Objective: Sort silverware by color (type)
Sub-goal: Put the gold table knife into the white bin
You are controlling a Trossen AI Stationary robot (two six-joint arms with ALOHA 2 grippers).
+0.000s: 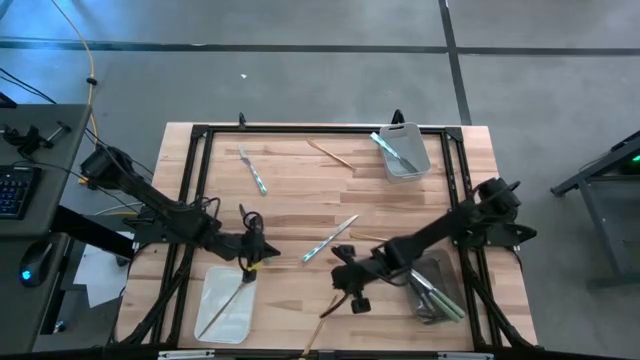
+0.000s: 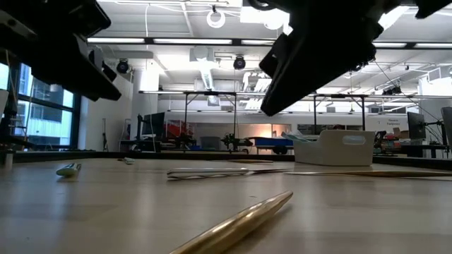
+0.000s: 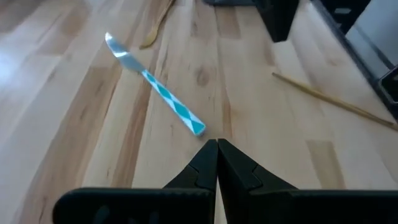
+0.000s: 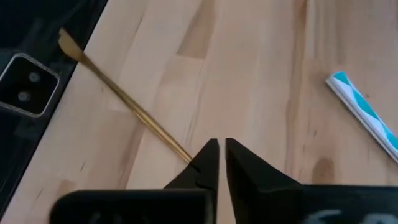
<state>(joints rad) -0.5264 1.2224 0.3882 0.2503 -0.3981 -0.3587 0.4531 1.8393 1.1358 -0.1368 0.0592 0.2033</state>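
My right gripper [image 4: 219,148] hangs above the table near its front edge, its fingertips a narrow slit apart with nothing between them. Below it lies a gold piece of silverware [image 4: 124,99], its near end running behind one fingertip; the same piece [image 2: 240,219] lies flat in the low view. My left gripper [image 3: 217,149] is shut and empty, just beyond the white tray [image 1: 215,318], which holds one gold piece [image 1: 228,300]. A blue-handled knife [image 3: 163,94] lies flat at the table's middle [image 1: 330,238].
A blue-handled fork [image 1: 253,170] and a gold piece [image 1: 330,152] lie toward the far edge. A white bin [image 1: 408,160] at the far right holds blue-handled pieces. A dark tray [image 1: 440,268] at the near right holds green-handled ones. A thin gold piece [image 1: 368,237] lies mid-table.
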